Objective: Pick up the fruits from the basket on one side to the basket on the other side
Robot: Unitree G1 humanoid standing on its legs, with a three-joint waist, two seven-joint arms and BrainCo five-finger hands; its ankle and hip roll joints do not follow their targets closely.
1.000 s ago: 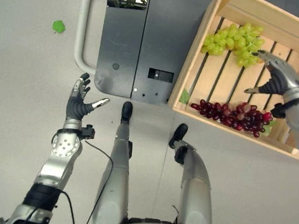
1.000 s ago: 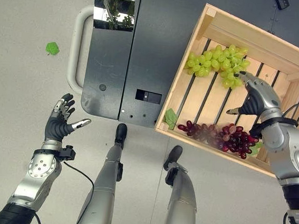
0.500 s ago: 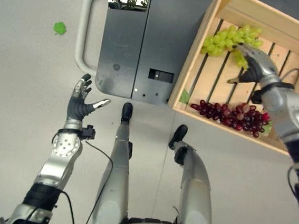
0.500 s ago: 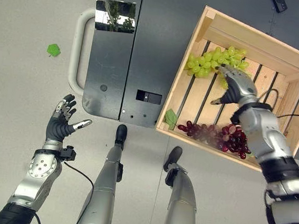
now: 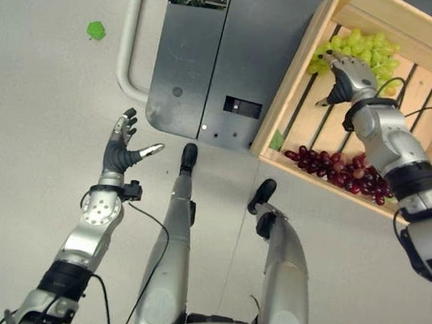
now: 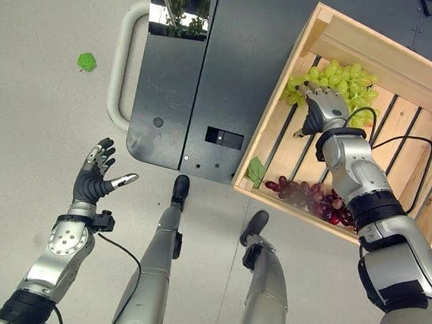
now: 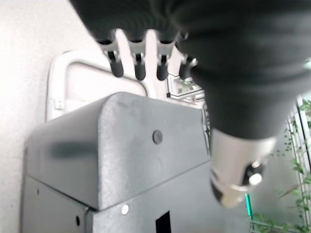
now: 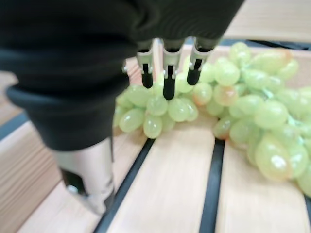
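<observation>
Cabinet [image 6: 231,79]: dark grey metal box with a matt speckled finish, flat panels, small fasteners and a rounded white tubular handle [image 6: 120,61]; stands just left of the crate.
Crate [image 6: 379,59]: pale wooden slatted box with dark gaps between the floor slats; serves as the source basket. Both bunches lie inside it. No second basket is visible.
Progress: judged as early stage; no fruit lifted, both bunches left to move.
Right hand [image 5: 349,73]: reaches into the crate, fingers relaxed and extended over the near end of the green grapes, thumb spread apart; not closed round anything. In the right wrist view the fingertips [image 8: 168,87] hang right at the bunch; contact cannot be confirmed.
Left hand [image 6: 91,182]: raised over the floor, fingers spread, holding nothing.
Red grapes [image 6: 316,200]: long dark bunch of small glossy berries along the near crate wall.
Green grapes [image 8: 228,97]: loose cluster of smooth oval berries, some tinged amber, at the far side of the crate.
Leaf [image 6: 86,61]: small flat green scrap on the floor, well apart from the crate.
</observation>
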